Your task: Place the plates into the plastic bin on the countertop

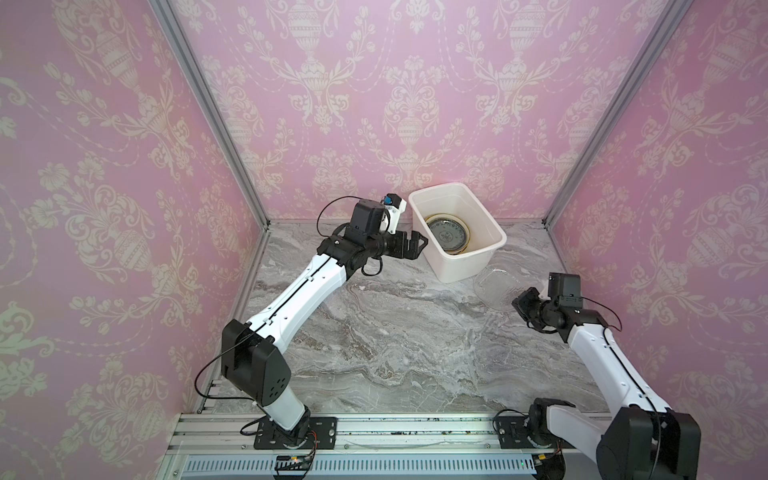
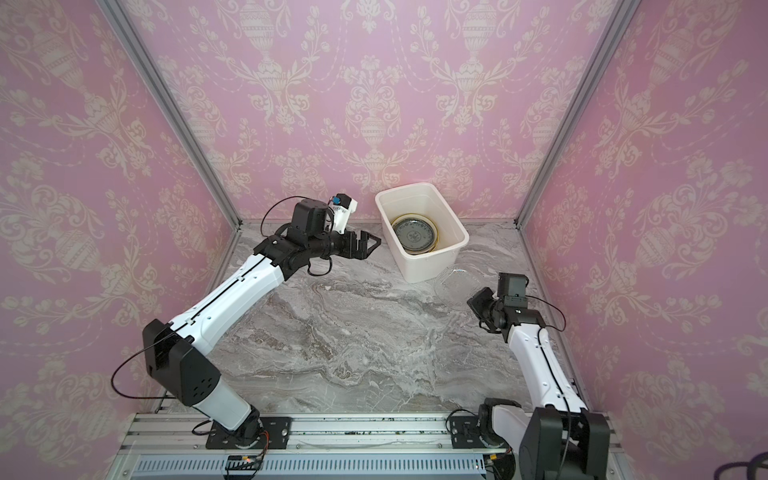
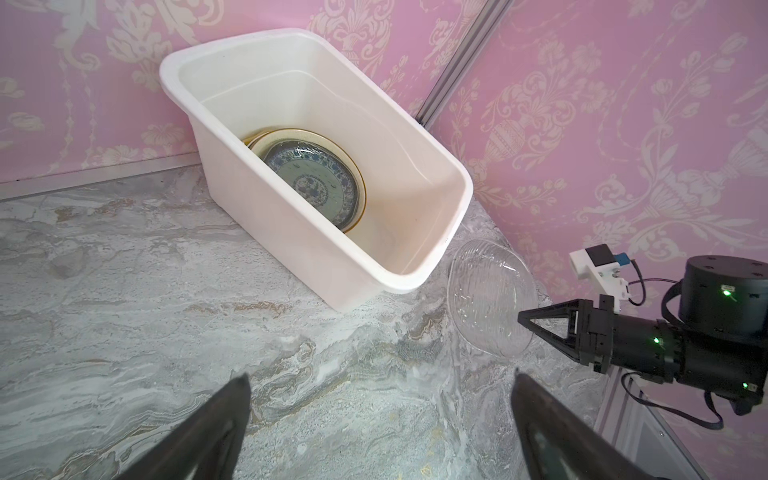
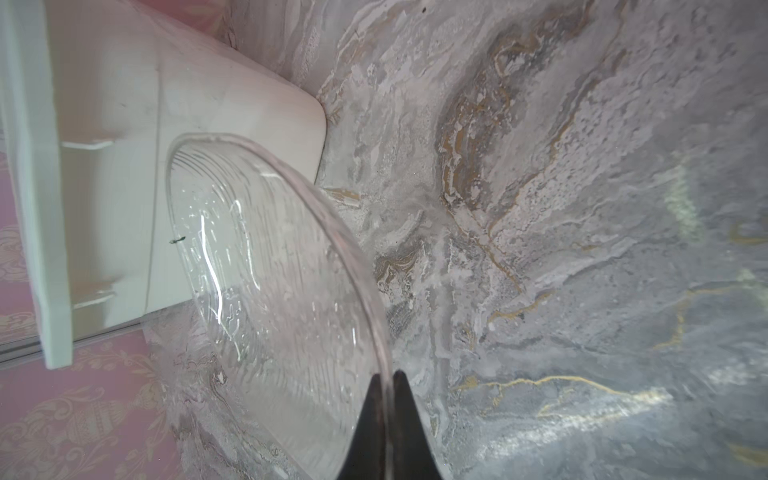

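In a top view, right of centre, your right gripper (image 1: pixel 516 302) pinches the clear ribbed glass plate (image 1: pixel 494 286), tilted just beside the white rectangular plastic bin (image 1: pixel 459 254). Left wrist view, lower edge: left gripper (image 3: pixel 380 386) spread, empty. Right wrist view: the hold is rim-only, so lift slowly and clear the bin's wall

A: The white plastic bin (image 1: pixel 457 266) stands deep and upright at the back of the grey marble table (image 1: pixel 395 332), close to the wall.

B: Inside there's a stack leaning against the bin's wall: a blue-patterned plate (image 3: pixel 311 183) on top and a wider cream plate (image 3: pixel 291 136) with a golden-brown rim beneath it.

A: And a clear glass plate (image 4: pixel 270 291), ribbed, is outside, tilted steeply, just beside the bin's short end.

B: The right gripper (image 4: pixel 384 378) has its rim pinched tight. Can't tell whether its low edge touches the table.
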